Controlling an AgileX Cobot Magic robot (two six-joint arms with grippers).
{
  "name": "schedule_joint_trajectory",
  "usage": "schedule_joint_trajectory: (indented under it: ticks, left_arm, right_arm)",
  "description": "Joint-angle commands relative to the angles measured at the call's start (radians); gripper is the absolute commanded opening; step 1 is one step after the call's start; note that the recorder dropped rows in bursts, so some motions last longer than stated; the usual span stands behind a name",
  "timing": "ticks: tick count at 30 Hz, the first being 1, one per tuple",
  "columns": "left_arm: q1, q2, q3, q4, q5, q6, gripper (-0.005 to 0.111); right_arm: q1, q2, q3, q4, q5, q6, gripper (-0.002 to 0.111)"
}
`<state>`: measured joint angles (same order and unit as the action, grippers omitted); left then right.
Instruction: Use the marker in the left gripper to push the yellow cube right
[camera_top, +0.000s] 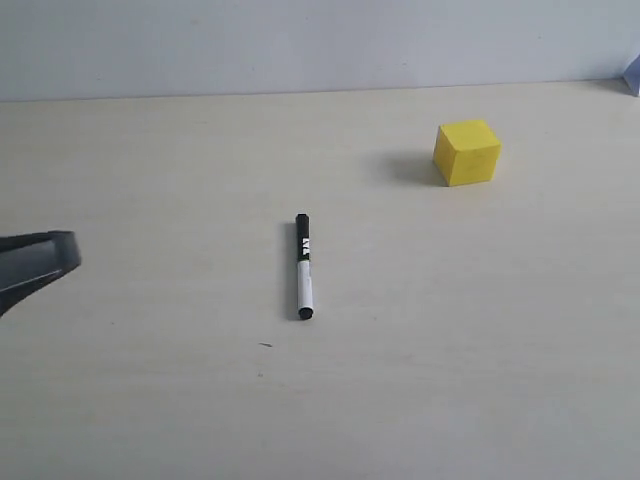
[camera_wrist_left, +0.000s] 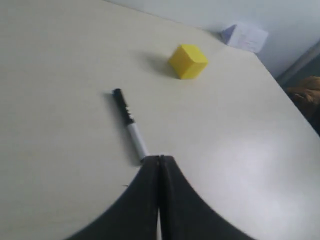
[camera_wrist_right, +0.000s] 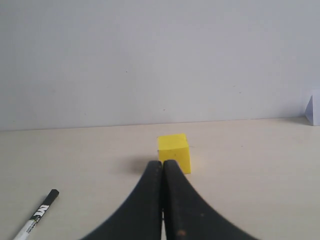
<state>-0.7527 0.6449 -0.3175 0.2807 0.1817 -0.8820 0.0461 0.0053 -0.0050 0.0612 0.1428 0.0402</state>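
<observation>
The marker (camera_top: 304, 266) lies flat on the pale table, black cap pointing away, held by nothing. The yellow cube (camera_top: 467, 152) sits on the table to its far right, apart from it. My left gripper (camera_top: 70, 252) juts in at the left edge, well left of the marker. In the left wrist view its fingers (camera_wrist_left: 160, 158) are pressed together and empty, with the marker (camera_wrist_left: 129, 122) and the cube (camera_wrist_left: 188, 61) beyond the tips. My right gripper (camera_wrist_right: 162, 163) is shut and empty, its tips in front of the cube (camera_wrist_right: 174, 151); the marker (camera_wrist_right: 36, 215) lies off to one side.
A pale bluish-white object (camera_top: 632, 75) sits at the table's far right corner, also in the left wrist view as a white folded shape (camera_wrist_left: 245, 36). The table's right edge (camera_wrist_left: 295, 97) drops off beyond the cube. A plain wall (camera_top: 320, 40) backs the table.
</observation>
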Motion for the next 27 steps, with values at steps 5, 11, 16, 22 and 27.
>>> schedule_joint_trajectory:
  ticks: [5,11,16,22,27]
  left_arm:
    - [0.358,-0.445,0.252,0.018,0.028,0.172,0.000]
    - [0.488,-0.645,0.317,0.008,0.105,0.127,0.000]
    - [0.515,-0.645,0.317,0.011,0.105,0.119,0.000]
    - [0.515,-0.645,0.317,0.011,0.101,0.119,0.000]
    - [0.515,-0.645,0.317,0.001,0.069,0.173,0.000]
  right_arm:
    - [0.001,-0.005,0.005,0.000,-0.008,-0.002,0.000]
    - [0.001,-0.005,0.005,0.000,-0.008,-0.002,0.000]
    - [0.001,-0.005,0.005,0.000,-0.008,-0.002,0.000]
    - [0.001,-0.005,0.005,0.000,-0.008,-0.002,0.000]
    - [0.001,-0.005,0.005,0.000,-0.008,-0.002,0.000]
